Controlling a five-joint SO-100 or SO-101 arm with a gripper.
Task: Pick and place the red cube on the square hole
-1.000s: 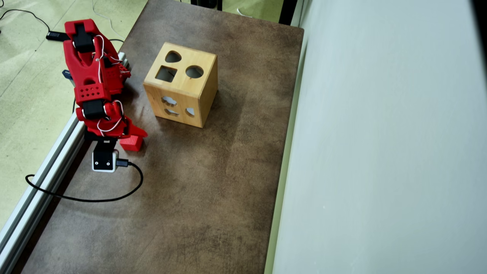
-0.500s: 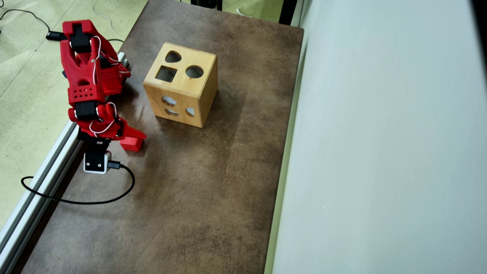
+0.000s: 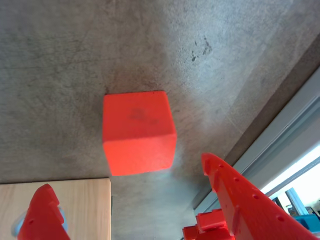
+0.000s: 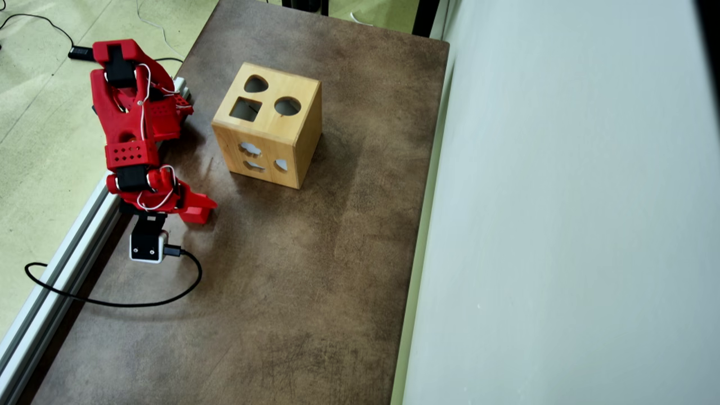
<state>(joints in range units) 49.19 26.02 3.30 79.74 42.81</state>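
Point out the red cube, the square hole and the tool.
red cube (image 3: 137, 131), wrist view, top face.
square hole (image 4: 246, 109), overhead view, dark opening in the box top.
tool (image 3: 131, 195), wrist view, midway between its fingertips.

Lab or workshop bench: brown mat-topped table (image 4: 315, 270), aluminium extrusion rail (image 4: 62, 264), loose cables on pale green floor (image 4: 34, 129).

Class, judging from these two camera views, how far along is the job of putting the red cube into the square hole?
Done: the gripper is open and poised around the red cube, a finger on each side in the wrist view. In hand: the grasp itself; the cube sits on the brown table, not yet gripped. Left: closing, lifting, carrying it to the wooden box and dropping it through the empty square hole.
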